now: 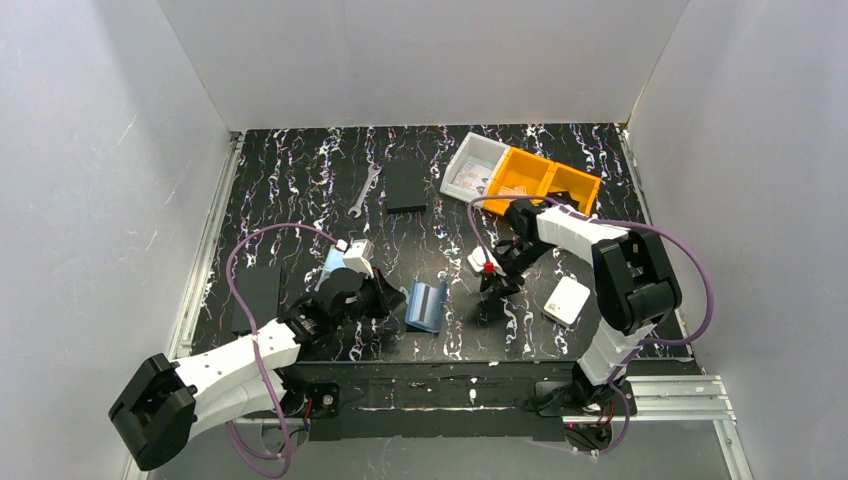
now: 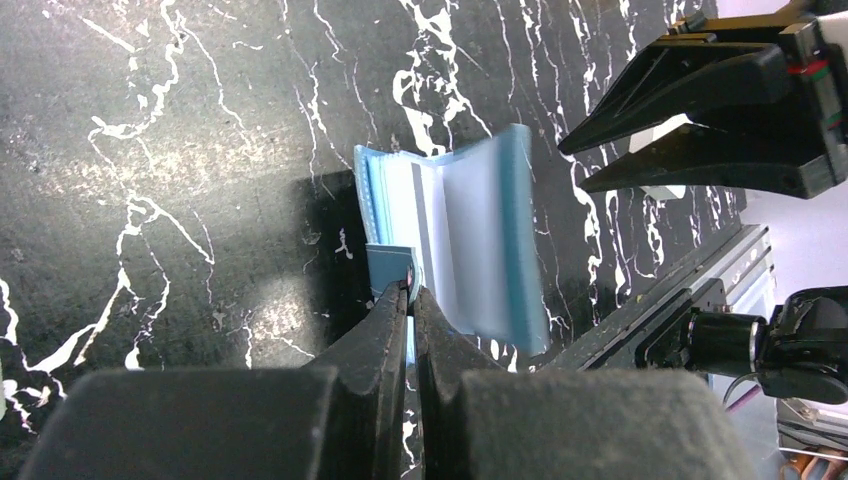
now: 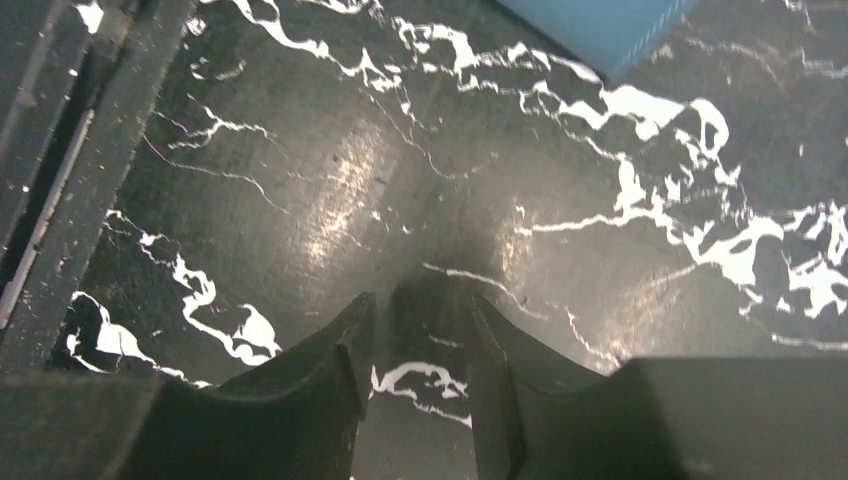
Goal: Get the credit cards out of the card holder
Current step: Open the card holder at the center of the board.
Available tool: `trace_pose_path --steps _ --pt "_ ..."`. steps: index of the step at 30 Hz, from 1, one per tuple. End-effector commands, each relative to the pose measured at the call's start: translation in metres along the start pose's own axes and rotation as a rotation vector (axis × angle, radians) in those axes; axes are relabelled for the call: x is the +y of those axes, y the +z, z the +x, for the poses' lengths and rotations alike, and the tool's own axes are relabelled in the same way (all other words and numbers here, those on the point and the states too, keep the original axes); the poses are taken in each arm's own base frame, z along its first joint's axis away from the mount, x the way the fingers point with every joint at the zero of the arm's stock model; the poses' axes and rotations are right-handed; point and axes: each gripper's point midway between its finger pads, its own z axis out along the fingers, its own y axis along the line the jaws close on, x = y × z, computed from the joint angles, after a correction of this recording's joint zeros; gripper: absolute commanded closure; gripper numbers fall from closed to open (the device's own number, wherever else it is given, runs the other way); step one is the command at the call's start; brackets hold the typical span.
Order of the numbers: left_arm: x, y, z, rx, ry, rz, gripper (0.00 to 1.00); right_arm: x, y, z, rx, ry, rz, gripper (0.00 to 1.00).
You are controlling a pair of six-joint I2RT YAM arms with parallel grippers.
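Note:
The blue card holder point(image 1: 427, 305) hangs open from my left gripper above the black marbled table near its front edge. In the left wrist view its clear pockets point(image 2: 470, 235) fan upward. My left gripper point(image 2: 412, 288) is shut on the holder's own blue flap. In the top view the left gripper point(image 1: 388, 300) is right beside the holder's left side. My right gripper point(image 1: 492, 278) hovers to the right of the holder, open and empty. It also shows in the left wrist view point(image 2: 575, 168). Only the holder's corner point(image 3: 600, 25) shows in the right wrist view.
A pale blue flat piece point(image 1: 335, 265) lies behind my left wrist. A white rounded box point(image 1: 567, 298) sits at the right. Flat black rectangles point(image 1: 405, 185) point(image 1: 258, 295), a wrench point(image 1: 367, 190), a white bin point(image 1: 475, 165) and an orange bin point(image 1: 545, 178) lie further off.

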Motion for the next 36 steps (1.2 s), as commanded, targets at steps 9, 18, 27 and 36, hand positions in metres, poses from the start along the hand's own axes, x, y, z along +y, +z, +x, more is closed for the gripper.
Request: trace_pose_path --steps 9,18,27,36 --pt "-0.044 -0.006 -0.009 0.046 -0.020 0.168 1.00 -0.005 -0.043 -0.087 -0.167 0.151 0.105 0.33" --pt "-0.066 -0.012 -0.016 0.052 -0.069 0.248 1.00 -0.053 0.005 -0.152 -0.170 0.354 0.306 0.71" --pt "-0.061 -0.011 -0.009 0.058 -0.094 0.248 1.00 -0.027 0.046 -0.108 -0.061 0.393 0.247 0.92" --pt "-0.056 -0.010 -0.005 0.061 -0.096 0.239 1.00 -0.006 0.064 -0.087 0.000 0.393 0.216 0.92"
